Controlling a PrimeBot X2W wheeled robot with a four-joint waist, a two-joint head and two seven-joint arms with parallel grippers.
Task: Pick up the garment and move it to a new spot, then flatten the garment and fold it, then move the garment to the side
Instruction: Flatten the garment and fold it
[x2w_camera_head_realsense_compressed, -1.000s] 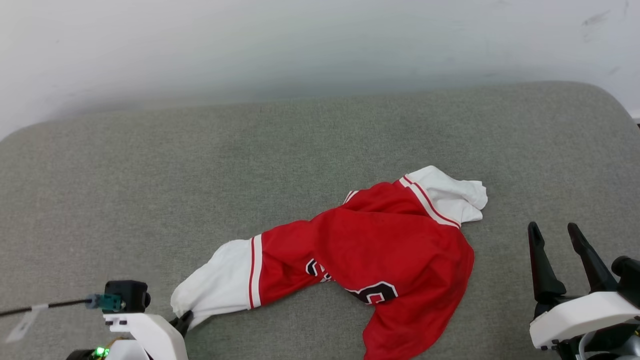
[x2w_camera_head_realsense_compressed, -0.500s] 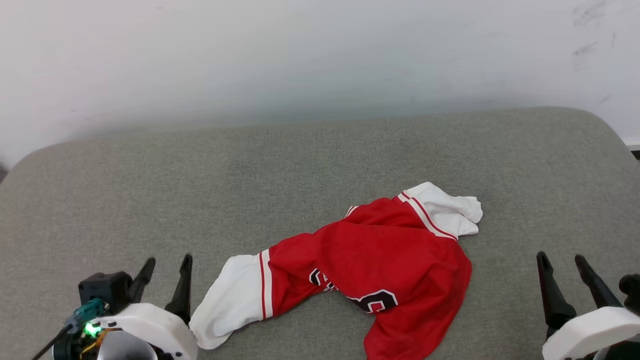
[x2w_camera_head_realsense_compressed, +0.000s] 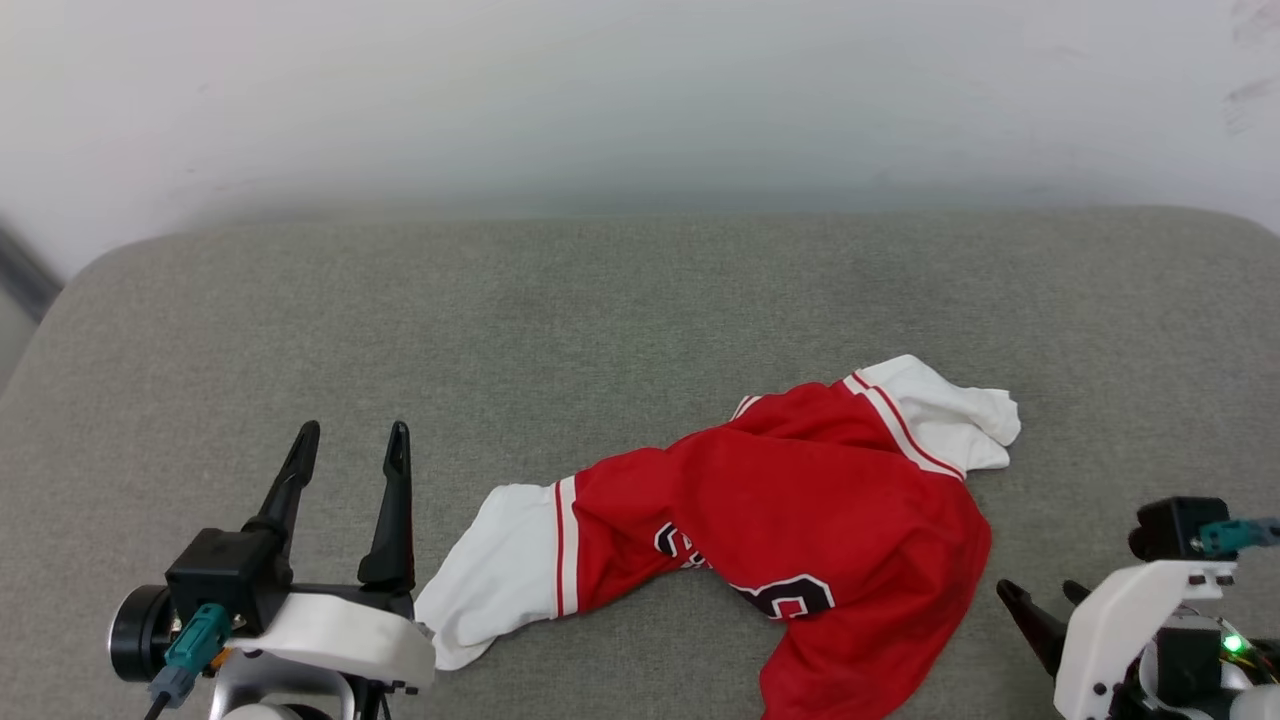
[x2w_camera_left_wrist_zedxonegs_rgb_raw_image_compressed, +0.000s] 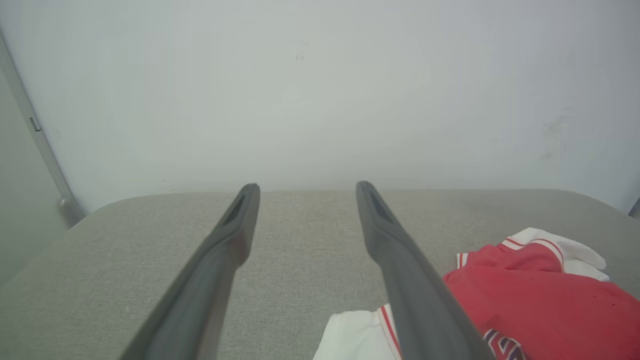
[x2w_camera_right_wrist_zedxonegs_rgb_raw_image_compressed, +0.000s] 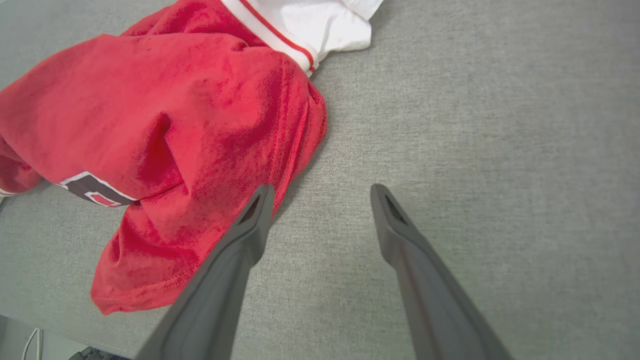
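Note:
The garment (x2w_camera_head_realsense_compressed: 760, 520), a red jersey with white sleeves and a black number print, lies crumpled on the grey cushion (x2w_camera_head_realsense_compressed: 600, 320), right of centre. My left gripper (x2w_camera_head_realsense_compressed: 353, 432) stands open just left of the near white sleeve (x2w_camera_head_realsense_compressed: 500, 570), touching nothing. In the left wrist view its fingers (x2w_camera_left_wrist_zedxonegs_rgb_raw_image_compressed: 400, 270) are spread wide over bare cushion, with the garment (x2w_camera_left_wrist_zedxonegs_rgb_raw_image_compressed: 540, 295) at the lower right. My right gripper (x2w_camera_head_realsense_compressed: 1040, 592) is open, low at the garment's right edge. In the right wrist view the right gripper (x2w_camera_right_wrist_zedxonegs_rgb_raw_image_compressed: 322, 190) has its left fingertip beside the garment's (x2w_camera_right_wrist_zedxonegs_rgb_raw_image_compressed: 175, 110) red hem.
A white wall (x2w_camera_head_realsense_compressed: 640, 90) rises behind the cushion. The cushion's rounded left edge (x2w_camera_head_realsense_compressed: 60, 300) drops off beside a grey frame strip (x2w_camera_head_realsense_compressed: 25, 275). Its front edge (x2w_camera_right_wrist_zedxonegs_rgb_raw_image_compressed: 45, 325) shows in the right wrist view, with floor below.
My left gripper has let go of the white sleeve, opened wide and risen to the sleeve's left. The right gripper has dropped lower in the head view. The head camera has shifted.

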